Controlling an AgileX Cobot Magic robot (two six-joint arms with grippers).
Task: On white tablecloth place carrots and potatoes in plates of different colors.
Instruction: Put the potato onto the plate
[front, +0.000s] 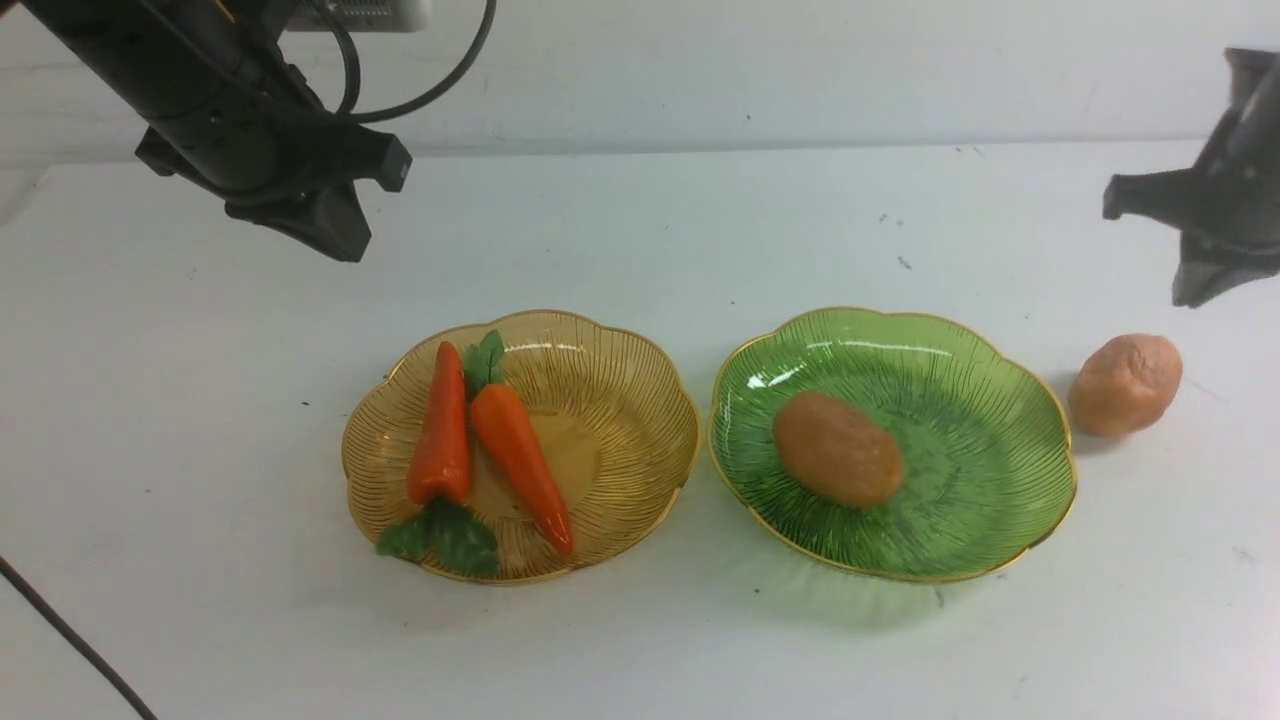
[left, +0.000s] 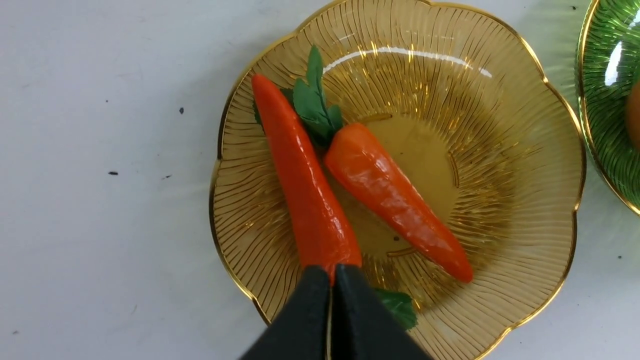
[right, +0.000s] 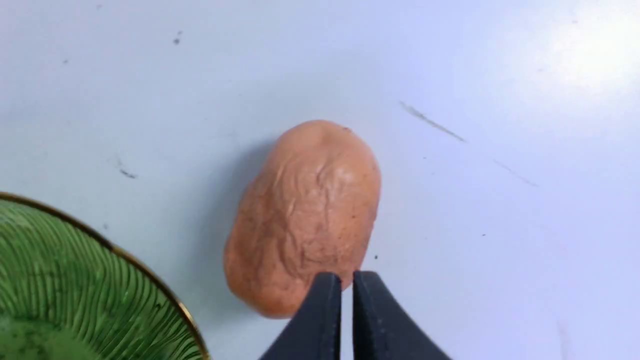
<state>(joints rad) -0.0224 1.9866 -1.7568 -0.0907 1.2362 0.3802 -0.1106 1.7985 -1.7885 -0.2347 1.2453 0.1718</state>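
So your left end effector (left: 331, 272) hangs pinched shut above the white tablecloth (front: 200, 450), both carrots (front: 440, 425) lie in the amber plate (front: 620, 400), one potato (front: 838, 448) sits in the green plate (front: 980, 420), and the second potato (front: 1125, 385) rests just right of it under your right end effector (right: 347, 277), closed to a sliver, holding nothing.

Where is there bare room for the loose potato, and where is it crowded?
Green plate: bare right half, between its potato and the rim nearest the loose potato. Crowded: amber plate, left half, under both carrots; plates nearly touch.
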